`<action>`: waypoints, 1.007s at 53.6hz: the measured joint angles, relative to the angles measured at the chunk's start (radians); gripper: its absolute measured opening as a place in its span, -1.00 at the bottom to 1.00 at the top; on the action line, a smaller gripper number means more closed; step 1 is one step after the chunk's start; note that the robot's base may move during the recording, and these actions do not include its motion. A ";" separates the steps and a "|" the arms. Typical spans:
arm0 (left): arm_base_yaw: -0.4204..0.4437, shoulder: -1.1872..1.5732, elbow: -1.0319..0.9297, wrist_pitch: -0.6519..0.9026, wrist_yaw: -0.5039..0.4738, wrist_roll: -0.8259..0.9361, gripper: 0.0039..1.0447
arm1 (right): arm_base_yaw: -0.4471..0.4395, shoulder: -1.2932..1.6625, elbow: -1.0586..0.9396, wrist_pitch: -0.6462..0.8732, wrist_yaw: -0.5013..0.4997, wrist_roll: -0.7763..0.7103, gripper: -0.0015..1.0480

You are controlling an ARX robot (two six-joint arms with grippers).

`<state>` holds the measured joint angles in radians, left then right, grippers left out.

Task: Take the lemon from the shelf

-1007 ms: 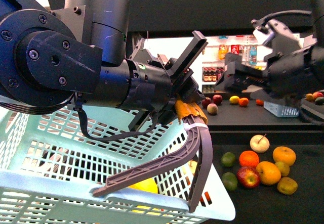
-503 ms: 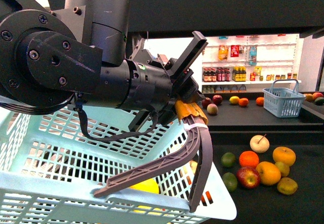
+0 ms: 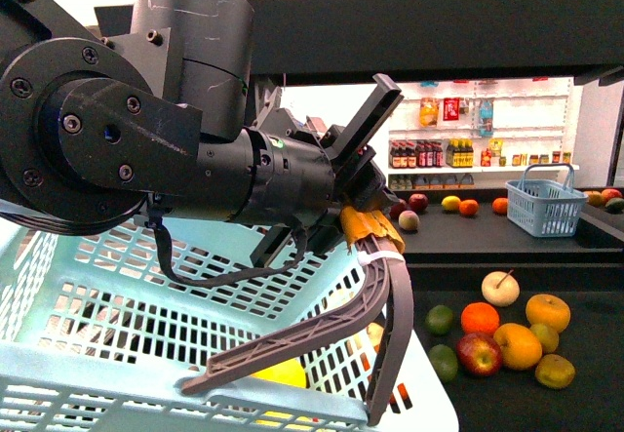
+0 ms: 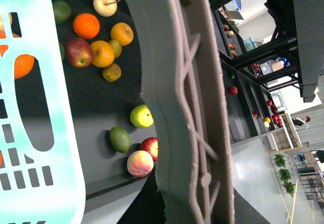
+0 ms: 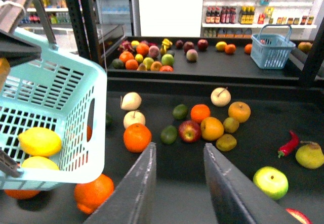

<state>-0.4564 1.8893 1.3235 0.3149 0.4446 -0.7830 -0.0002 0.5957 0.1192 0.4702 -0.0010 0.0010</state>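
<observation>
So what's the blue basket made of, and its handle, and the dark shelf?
Basket: looks like molded plastic, pale blue and a little shiny, with neat slots in its walls.
Handle: probably plastic too, matte grey with a ribbed lattice.
Shelf: the posts look like black painted metal. The tray is matte and dark, but its material is hard to tell.

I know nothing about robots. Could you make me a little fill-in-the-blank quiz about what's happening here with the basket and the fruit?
The left gripper holds the light blue basket by its grey ____. Inside the basket lie ____ yellow lemons. The right gripper hangs above the black shelf with its jaws ____.
Missing words: handle, two, open.
</observation>
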 joint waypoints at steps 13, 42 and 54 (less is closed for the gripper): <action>0.000 0.000 0.000 0.000 0.000 -0.001 -0.87 | 0.000 -0.104 -0.047 -0.054 0.000 0.000 -0.95; 0.000 0.000 0.000 0.000 0.000 0.000 -0.87 | 0.000 -0.299 -0.105 -0.172 0.001 0.000 -0.95; 0.000 0.000 0.000 0.000 0.000 0.000 -0.87 | 0.000 -0.375 -0.105 -0.248 0.001 0.000 -0.95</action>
<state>-0.4564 1.8893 1.3235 0.3149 0.4442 -0.7830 -0.0002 0.2207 0.0139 0.2218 -0.0002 0.0010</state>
